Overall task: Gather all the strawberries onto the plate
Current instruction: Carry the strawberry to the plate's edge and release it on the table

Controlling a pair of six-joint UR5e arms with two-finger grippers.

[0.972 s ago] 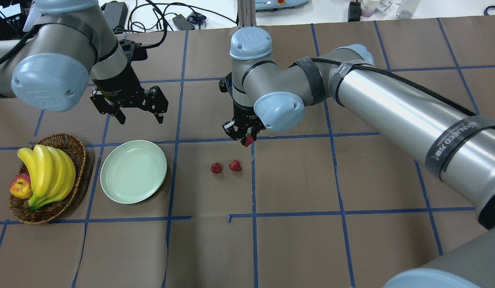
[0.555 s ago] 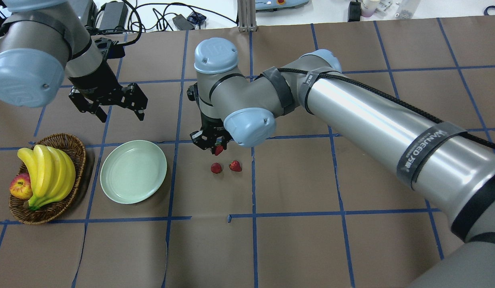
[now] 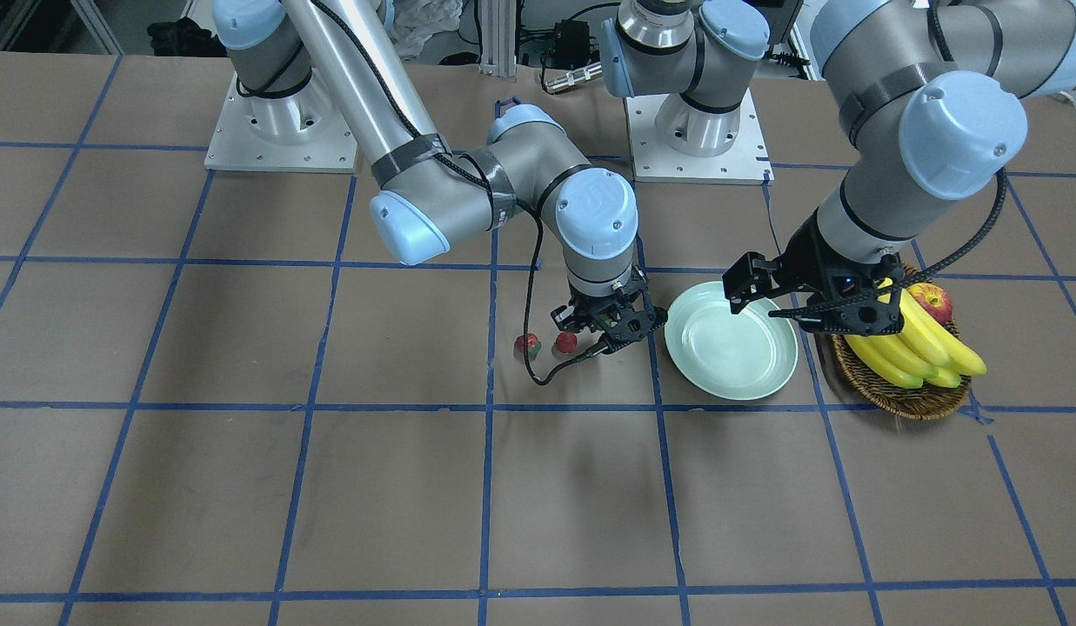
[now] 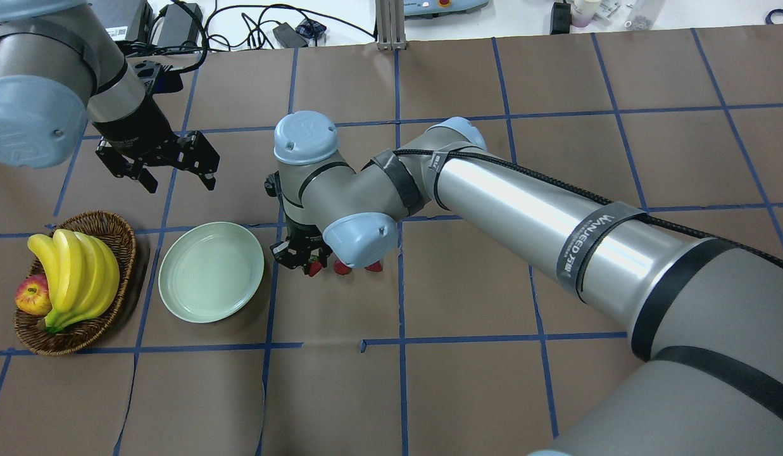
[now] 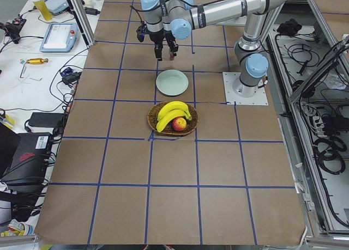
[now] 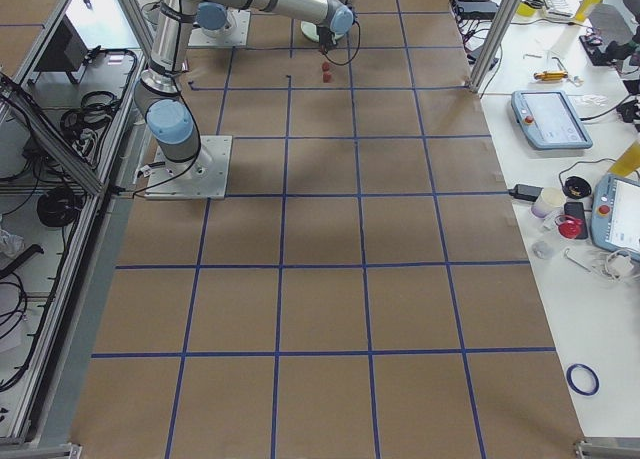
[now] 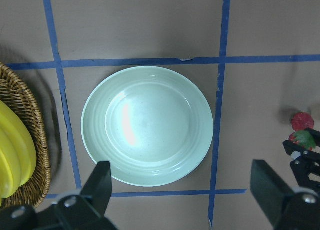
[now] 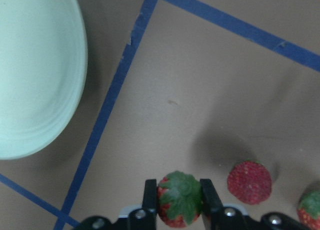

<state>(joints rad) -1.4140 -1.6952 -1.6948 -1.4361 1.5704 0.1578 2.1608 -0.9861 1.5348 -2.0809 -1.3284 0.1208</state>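
Observation:
My right gripper (image 4: 306,261) (image 8: 179,192) is shut on one strawberry (image 8: 178,199) (image 4: 314,269), green cap toward the wrist camera, held above the table just right of the plate. The pale green plate (image 4: 211,271) (image 3: 731,354) (image 7: 147,125) has nothing in it. Two more strawberries (image 4: 342,268) (image 4: 373,266) lie on the brown table beside the held one, partly under my right wrist; they also show in the front view (image 3: 527,346) (image 3: 565,342). My left gripper (image 4: 174,176) (image 3: 794,304) hangs open and holds nothing, above and behind the plate's far left.
A wicker basket (image 4: 109,229) with bananas (image 4: 75,272) and an apple (image 4: 31,296) stands left of the plate. Blue tape lines grid the brown table. Cables and devices lie beyond the far edge. My right arm spans the table's right half.
My right gripper has carried the strawberry leftward and nearer, from behind the two lying berries to beside the plate. My left gripper has drawn back to the left, still open.

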